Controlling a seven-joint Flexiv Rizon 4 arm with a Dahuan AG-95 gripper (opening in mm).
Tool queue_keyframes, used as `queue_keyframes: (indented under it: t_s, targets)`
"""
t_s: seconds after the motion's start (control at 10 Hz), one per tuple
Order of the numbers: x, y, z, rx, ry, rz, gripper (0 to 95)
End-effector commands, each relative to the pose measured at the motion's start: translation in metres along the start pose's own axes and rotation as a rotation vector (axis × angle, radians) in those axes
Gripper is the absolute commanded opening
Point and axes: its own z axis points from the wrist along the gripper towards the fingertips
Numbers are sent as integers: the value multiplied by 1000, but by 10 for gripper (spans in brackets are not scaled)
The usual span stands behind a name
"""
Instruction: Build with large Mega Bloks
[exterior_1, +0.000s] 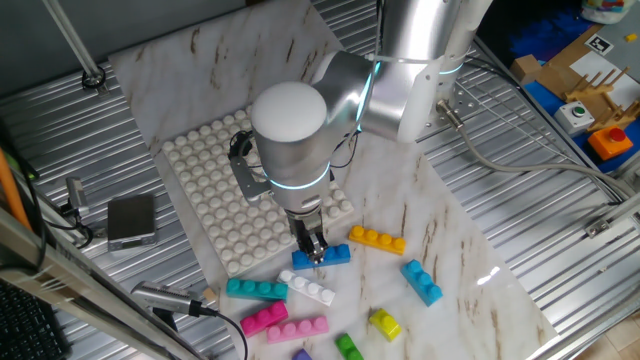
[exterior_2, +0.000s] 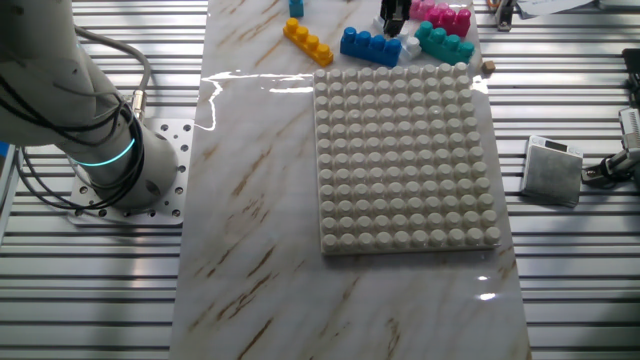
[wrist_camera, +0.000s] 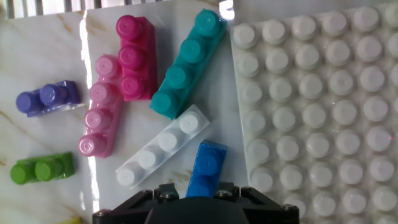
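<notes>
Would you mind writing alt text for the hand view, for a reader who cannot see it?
The gripper at the bottom edge closes around one end of a blue brick on the marble table. Beside it lie white, teal, magenta, pink, purple and green bricks; the white studded baseplate fills the right.

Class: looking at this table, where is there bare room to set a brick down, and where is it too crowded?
Free: the whole white baseplate, with no brick on it, and the bare marble between baseplate and robot base. Crowded: the marble strip past the baseplate's edge, where the blue brick at the end effector, white brick, teal brick and pink bricks cluster.
</notes>
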Motion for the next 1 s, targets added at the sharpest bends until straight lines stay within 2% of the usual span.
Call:
queue_keyframes:
  t_s: [0.1,0.6,1.0]
  targets:
    - [0,-2,-1,2,-3,-25,380]
    - [0,-2,-1,4,-5,25,380]
    - [1,-1,4,20,-6,121,380]
